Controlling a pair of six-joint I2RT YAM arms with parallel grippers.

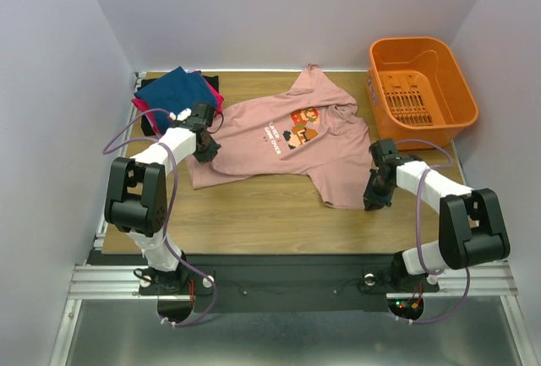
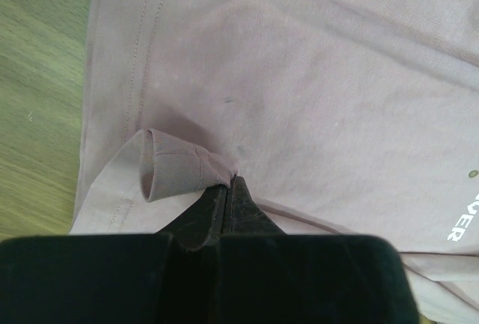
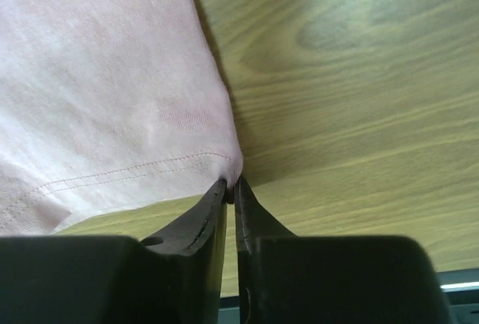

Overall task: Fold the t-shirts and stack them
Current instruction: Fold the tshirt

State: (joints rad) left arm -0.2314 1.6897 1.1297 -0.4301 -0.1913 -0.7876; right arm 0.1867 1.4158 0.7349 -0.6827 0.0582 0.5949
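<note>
The dusty-pink t-shirt [image 1: 279, 142] lies spread on the wooden table, print up, neck toward the right. My left gripper [image 1: 205, 150] is shut on a pinched fold of its left edge; in the left wrist view the gripper [image 2: 232, 182] holds a rolled bit of pink cloth [image 2: 176, 170]. My right gripper [image 1: 374, 201] is shut on the shirt's right front corner, seen in the right wrist view [image 3: 232, 182] pinching the hem corner [image 3: 224, 161]. Folded tees are stacked at the back left: navy-blue [image 1: 173, 91] on top, magenta [image 1: 218, 97] and black [image 1: 152, 125] edges showing beneath.
An orange plastic basket [image 1: 420, 87] stands at the back right, close to the shirt's right sleeve. White walls enclose the table on three sides. Bare wood [image 1: 262, 222] shows between the shirt and the near edge.
</note>
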